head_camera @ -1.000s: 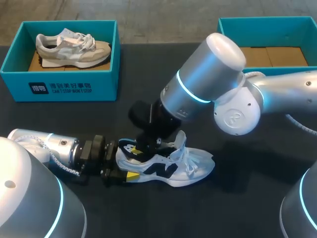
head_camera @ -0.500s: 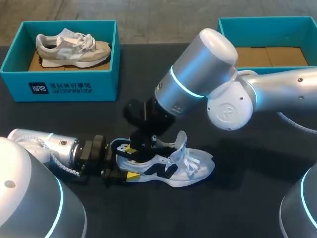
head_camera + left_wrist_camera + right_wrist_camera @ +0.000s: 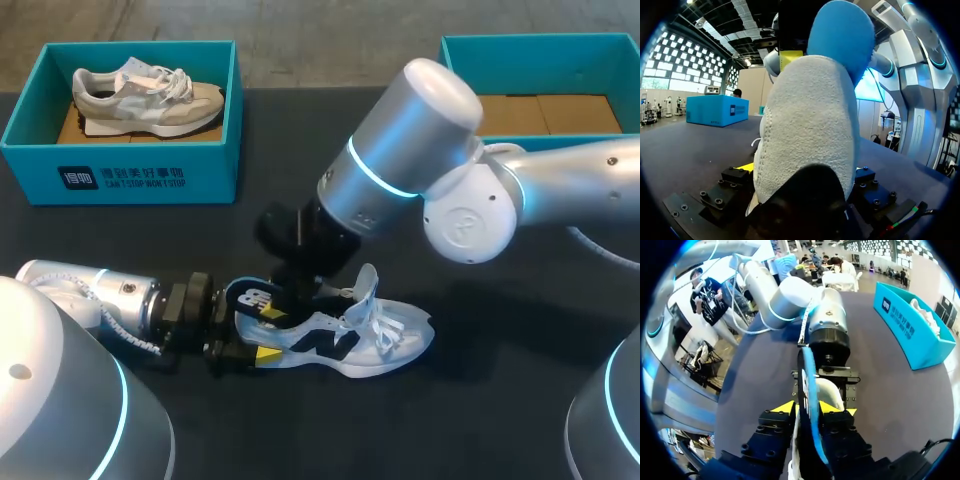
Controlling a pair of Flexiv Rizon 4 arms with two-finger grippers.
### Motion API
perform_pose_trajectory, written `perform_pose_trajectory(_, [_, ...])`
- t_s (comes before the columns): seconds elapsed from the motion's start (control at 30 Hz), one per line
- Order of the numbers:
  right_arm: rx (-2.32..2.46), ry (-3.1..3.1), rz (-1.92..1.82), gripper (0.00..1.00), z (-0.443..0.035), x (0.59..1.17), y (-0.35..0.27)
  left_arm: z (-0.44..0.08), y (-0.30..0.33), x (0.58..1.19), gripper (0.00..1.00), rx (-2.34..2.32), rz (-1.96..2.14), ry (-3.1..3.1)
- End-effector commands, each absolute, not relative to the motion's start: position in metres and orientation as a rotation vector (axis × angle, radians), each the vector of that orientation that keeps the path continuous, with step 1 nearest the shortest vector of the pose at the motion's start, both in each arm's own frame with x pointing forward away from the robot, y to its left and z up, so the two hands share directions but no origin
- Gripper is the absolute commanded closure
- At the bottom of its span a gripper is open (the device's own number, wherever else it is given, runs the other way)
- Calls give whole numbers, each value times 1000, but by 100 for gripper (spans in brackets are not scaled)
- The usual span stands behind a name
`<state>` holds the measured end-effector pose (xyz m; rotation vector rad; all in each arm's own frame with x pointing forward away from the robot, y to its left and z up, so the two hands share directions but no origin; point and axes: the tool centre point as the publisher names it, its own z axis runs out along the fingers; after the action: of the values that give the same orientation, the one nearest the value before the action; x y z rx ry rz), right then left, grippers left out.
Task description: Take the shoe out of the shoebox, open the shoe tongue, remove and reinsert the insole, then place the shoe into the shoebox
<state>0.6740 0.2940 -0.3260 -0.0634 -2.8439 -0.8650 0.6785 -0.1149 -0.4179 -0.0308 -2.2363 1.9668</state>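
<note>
Head view's got the navy-and-white shoe (image 3: 345, 340) sitting on the dark worktop (image 3: 500, 400), toe pointing away from the left gripper (image 3: 250, 345). That gripper comes in flat along the worktop and is clamped on the heel, one finger on each side. In the left wrist view you basically just see the grey suede heel filling the gap between its fingers.

Right gripper (image 3: 290, 295) hangs straight over the heel opening, just above the left gripper, and it's parted around the blue insole (image 3: 252, 298). The right wrist view shows this really well: the insole is edge-on, standing between the two parted yellow tips, with the left arm (image 3: 825, 325) straight ahead of them. The heel end of the insole is lifted clear above the collar and the rest runs down into the shoe. The tongue (image 3: 365, 285) stands up just past the right gripper, towards the toe.

Well beyond both grippers sit two teal shoeboxes: the left shoebox (image 3: 120, 175) with a beige sneaker (image 3: 150, 95) in it, and the right shoebox (image 3: 540, 50) showing its cardboard floor.
</note>
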Motion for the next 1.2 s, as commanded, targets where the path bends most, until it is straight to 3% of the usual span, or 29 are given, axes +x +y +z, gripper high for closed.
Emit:
perform_pose_trajectory(0.03, [-49, -2828, -876, 78, -326, 674, 285, -420, -115, 678, 100, -28, 1967, -2237])
perform_pose_trajectory(0.33, [-17, -2794, -872, 72, -331, 679, 279, -420, -115, 678, 100, -28, 1967, -2237])
perform_pose_trajectory(0.57, [8, -2758, -909, 74, -336, 683, 280, -420, -115, 678, 100, -28, 1967, -2237])
perform_pose_trajectory(1.03, [-44, -2718, -879, 84, -343, 679, 278, -420, -115, 678, 100, -28, 1967, -2237])
perform_pose_trajectory(1.1, [-45, -2716, -880, 87, -343, 679, 278, -420, -115, 678, 100, -28, 1967, -2237])
perform_pose_trajectory(1.2, [-45, -2712, -887, 99, -344, 680, 278, -420, -115, 678, 100, -28, 1967, -2237])
